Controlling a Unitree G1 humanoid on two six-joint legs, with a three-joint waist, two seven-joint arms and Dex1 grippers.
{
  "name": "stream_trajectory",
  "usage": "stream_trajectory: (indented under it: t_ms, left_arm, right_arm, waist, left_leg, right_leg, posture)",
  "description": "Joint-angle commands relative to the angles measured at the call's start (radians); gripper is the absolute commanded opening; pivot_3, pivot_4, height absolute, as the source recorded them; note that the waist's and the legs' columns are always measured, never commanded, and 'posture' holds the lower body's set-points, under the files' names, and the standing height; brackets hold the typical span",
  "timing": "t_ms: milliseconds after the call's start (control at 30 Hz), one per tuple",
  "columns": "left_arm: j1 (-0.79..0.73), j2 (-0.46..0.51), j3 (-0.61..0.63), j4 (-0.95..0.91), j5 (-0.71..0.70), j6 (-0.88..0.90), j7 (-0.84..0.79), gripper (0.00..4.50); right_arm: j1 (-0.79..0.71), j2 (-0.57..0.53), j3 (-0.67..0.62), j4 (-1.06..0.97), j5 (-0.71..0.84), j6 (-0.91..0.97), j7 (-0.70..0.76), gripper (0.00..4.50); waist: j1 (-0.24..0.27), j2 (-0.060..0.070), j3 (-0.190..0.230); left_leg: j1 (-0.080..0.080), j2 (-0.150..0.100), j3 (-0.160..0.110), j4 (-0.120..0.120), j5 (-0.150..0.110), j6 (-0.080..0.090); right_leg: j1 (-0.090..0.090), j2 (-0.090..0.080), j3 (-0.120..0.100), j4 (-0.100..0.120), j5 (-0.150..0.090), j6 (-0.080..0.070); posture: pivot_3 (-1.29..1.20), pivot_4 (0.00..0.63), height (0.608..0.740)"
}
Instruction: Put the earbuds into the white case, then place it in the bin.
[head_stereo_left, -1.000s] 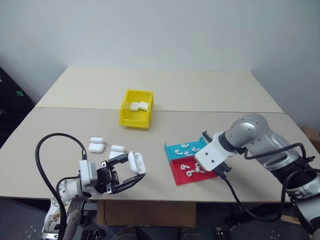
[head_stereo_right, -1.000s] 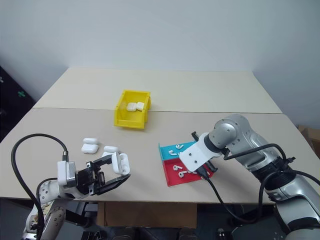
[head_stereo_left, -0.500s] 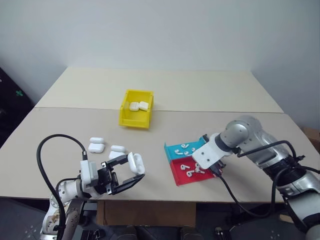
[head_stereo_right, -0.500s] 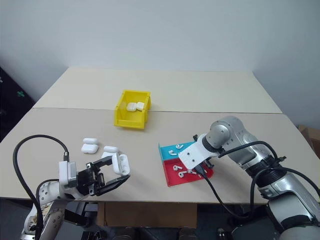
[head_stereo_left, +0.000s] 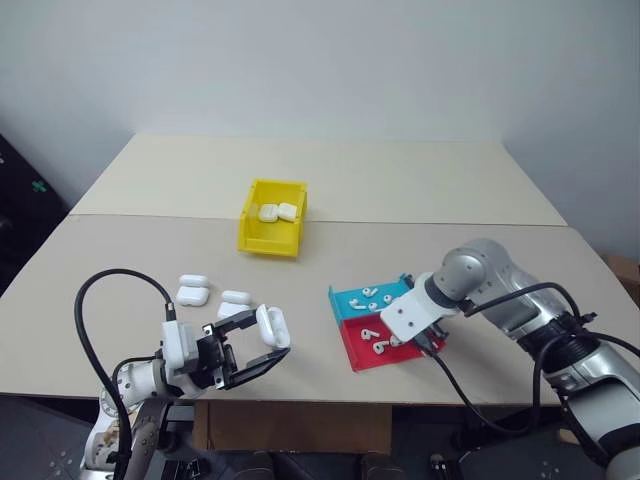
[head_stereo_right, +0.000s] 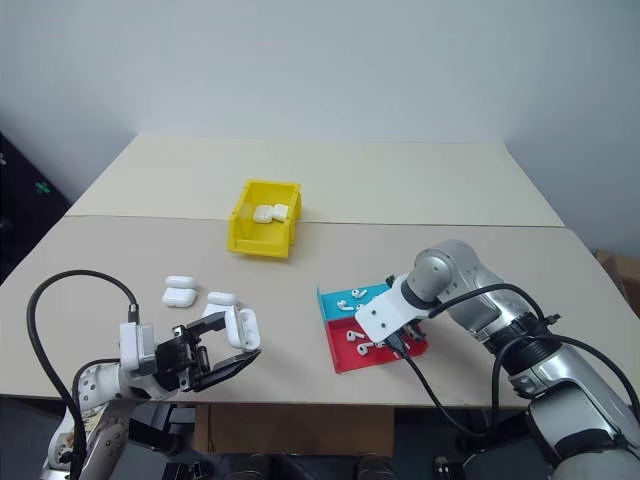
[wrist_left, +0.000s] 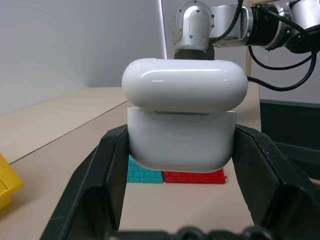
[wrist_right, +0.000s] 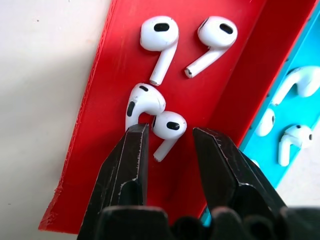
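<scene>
left gripper (wrist_left: 181, 150) clamps the white case (wrist_left: 183, 115), right gripper (wrist_right: 168, 137) part-open straddling an earbud (wrist_right: 169, 126) in the red tray (wrist_right: 95, 150) at 4 o'clock: tiny, light, slick, likely best pinched across the stem.

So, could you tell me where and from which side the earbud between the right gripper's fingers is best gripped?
Probably from straight above, as the right gripper is already set. That earbud lies flat in the red tray, its stem running toward the gripper, so closing across the rounded head looks safest. Another earbud sits close against one finger and could get nudged.
</scene>
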Motion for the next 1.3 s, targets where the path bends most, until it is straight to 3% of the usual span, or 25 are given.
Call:
stream_trajectory:
  t_ms: [33, 367, 533, 867, 1033, 1167, 1300]
  left_arm:
    - [0.001, -0.001, -0.001, -0.043, -0.004, -0.017, 0.008, 2.78]
    - [0.001, 0.000, 0.000, -0.043, -0.001, -0.019, 0.012, 2.78]
    - [0.002, 0.003, 0.001, -0.044, -0.004, -0.015, 0.011, 2.78]
    - [-0.009, 0.001, 0.001, -0.038, -0.009, -0.014, 0.009, 2.78]
    - [-0.043, -0.010, 0.013, -0.069, -0.055, 0.022, 0.043, 2.78]
    - [-0.069, -0.012, 0.017, -0.123, -0.141, 0.090, 0.061, 2.78]
    - [-0.096, -0.008, 0.013, -0.135, -0.217, 0.152, 0.040, 2.78]
  right_arm:
    - [-0.009, -0.001, -0.007, -0.002, -0.003, -0.008, 0.002, 1.77]
    - [-0.006, 0.001, -0.004, 0.007, -0.014, -0.025, -0.003, 1.77]
    - [-0.001, -0.003, -0.009, 0.002, -0.015, -0.018, -0.002, 0.67]
    - [0.002, -0.029, -0.043, -0.050, 0.010, 0.002, 0.011, 0.65]
    - [-0.037, -0.081, -0.167, -0.127, 0.119, 0.086, 0.021, 0.65]
    - [-0.030, -0.121, -0.353, -0.221, 0.355, 0.238, 0.038, 0.65]
    - [0.018, -0.013, -0.586, -0.265, 0.645, 0.343, -0.100, 0.65]
  waist:
    - [0.001, 0.000, 0.000]
    - [0.001, 0.000, 0.000]
    - [0.001, 0.000, 0.000]
    - [0.001, 0.000, 0.000]
    - [0.002, 0.000, 0.000]
    - [0.004, 0.000, 0.000]
    - [-0.001, 0.000, 0.000]
  left_leg:
    - [0.000, 0.000, 0.000, 0.000, 0.000, 0.000]
    - [0.000, 0.000, 0.000, 0.000, 0.000, 0.000]
    - [0.000, 0.000, 0.000, 0.000, 0.000, 0.000]
    - [0.000, 0.000, 0.000, 0.000, 0.000, 0.000]
    - [-0.001, 0.000, 0.000, 0.000, 0.000, 0.000]
    - [-0.001, 0.000, 0.000, 0.000, 0.000, 0.000]
    - [0.000, 0.000, -0.001, 0.000, 0.000, 0.000]
  right_leg:
    - [0.000, 0.000, 0.000, 0.000, 0.000, 0.000]
    - [0.000, 0.000, 0.000, 0.000, 0.000, 0.000]
    - [0.000, 0.000, 0.000, 0.000, 0.000, 0.000]
    - [0.000, 0.000, 0.000, 0.000, 0.000, 0.000]
    - [0.000, 0.000, 0.000, 0.000, 0.000, 0.000]
    - [0.000, 0.000, 0.000, 0.000, 0.000, 0.000]
    - [0.001, 0.000, -0.001, -0.001, 0.000, 0.000]
  posture:
    - [0.00, 0.150, 0.740]
    - [0.00, 0.150, 0.740]
    - [0.00, 0.150, 0.740]
    - [0.00, 0.150, 0.740]
    - [0.00, 0.150, 0.740]
    - [0.00, 0.150, 0.740]
    - [0.00, 0.150, 0.740]
